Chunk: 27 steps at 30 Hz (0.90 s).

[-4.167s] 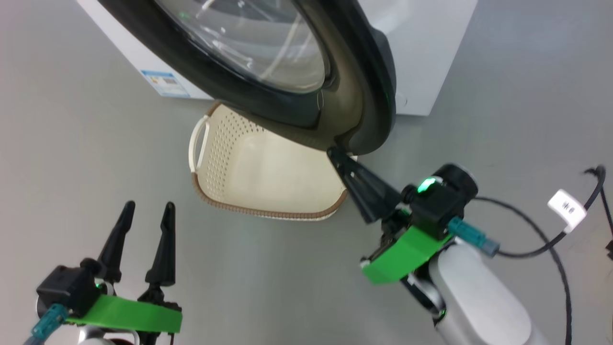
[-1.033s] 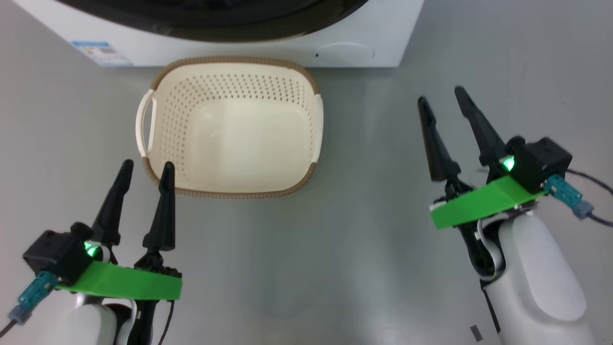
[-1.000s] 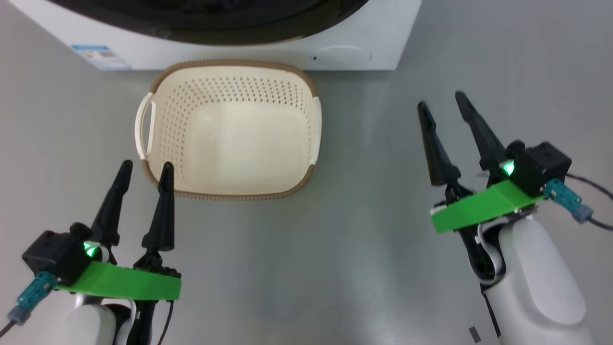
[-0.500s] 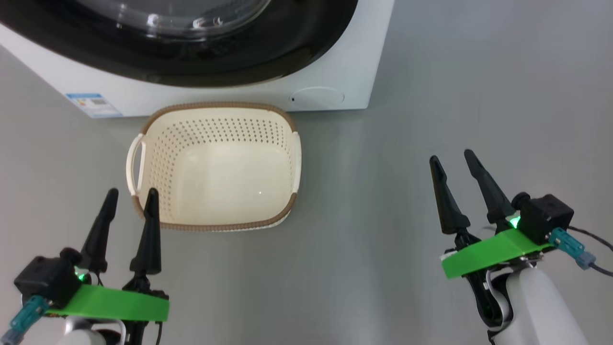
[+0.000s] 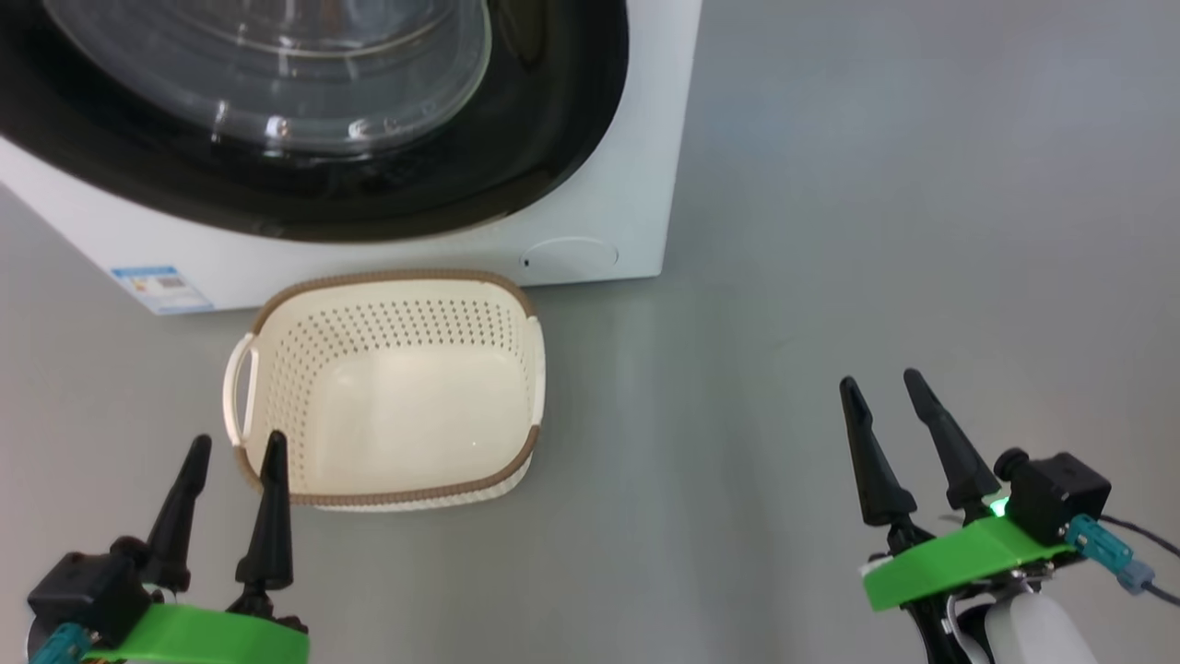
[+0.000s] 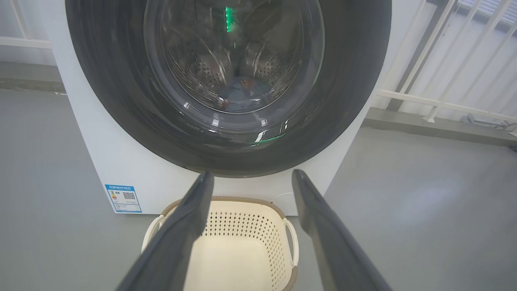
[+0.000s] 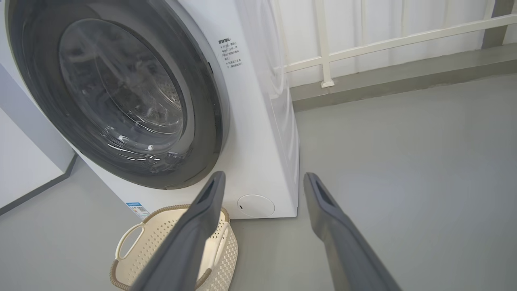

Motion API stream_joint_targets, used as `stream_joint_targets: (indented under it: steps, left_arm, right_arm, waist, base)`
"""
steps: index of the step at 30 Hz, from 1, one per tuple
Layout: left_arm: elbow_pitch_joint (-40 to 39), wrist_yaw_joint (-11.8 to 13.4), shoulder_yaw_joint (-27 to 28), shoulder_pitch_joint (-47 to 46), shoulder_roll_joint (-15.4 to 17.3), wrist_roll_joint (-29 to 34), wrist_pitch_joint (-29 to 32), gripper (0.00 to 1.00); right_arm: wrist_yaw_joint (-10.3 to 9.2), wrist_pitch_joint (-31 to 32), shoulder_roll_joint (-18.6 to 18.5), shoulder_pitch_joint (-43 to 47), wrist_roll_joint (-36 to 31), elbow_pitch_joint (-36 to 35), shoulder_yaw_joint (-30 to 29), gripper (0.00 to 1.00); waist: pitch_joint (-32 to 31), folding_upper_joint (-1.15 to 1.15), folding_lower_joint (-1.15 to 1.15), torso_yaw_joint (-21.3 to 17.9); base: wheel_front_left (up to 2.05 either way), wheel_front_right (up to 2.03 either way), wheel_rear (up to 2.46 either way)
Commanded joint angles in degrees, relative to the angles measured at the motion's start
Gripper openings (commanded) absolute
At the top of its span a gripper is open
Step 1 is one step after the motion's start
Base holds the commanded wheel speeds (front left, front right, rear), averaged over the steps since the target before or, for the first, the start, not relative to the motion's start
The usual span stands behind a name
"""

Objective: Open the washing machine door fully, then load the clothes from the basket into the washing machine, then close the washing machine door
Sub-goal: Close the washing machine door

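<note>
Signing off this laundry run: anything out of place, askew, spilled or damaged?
Nothing stands out. The washing machine door sits shut on the washing machine, the basket stands upright and empty before it, and the left tool and right tool are open, touching nothing. No spill or damage shows.

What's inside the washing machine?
Through the washing machine door glass: the perforated steel drum and a patch of light blue clothes at its bottom. The black frame and reflections hide the rest.
</note>
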Motion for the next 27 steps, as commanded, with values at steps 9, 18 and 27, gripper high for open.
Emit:
stream_joint_targets:
  steps: [9,18,27]
  left_arm:
    - [-0.2,-0.1,3.6,3.0,0.6,2.6,-0.4,1.00]
    - [-0.1,-0.1,4.3,5.5,0.2,3.8,-0.4,1.00]
    - [-0.2,-0.1,4.7,6.4,0.0,4.1,-0.4,1.00]
  right_arm:
    - [-0.14,-0.3,0.5,4.5,-0.5,-2.6,-0.1,1.00]
    - [-0.14,-0.3,0.5,8.2,-2.3,-4.1,-2.1,1.00]
    - [-0.14,-0.3,0.5,9.4,-2.5,-5.1,-3.3,1.00]
  waist:
    - [-5.8,0.00,0.00,-2.9]
    - [-8.1,0.00,0.00,-3.0]
    - [-7.7,0.00,0.00,-2.8]
  base:
    - [0.00,0.00,0.00]
    - [0.00,0.00,0.00]
    - [0.00,0.00,0.00]
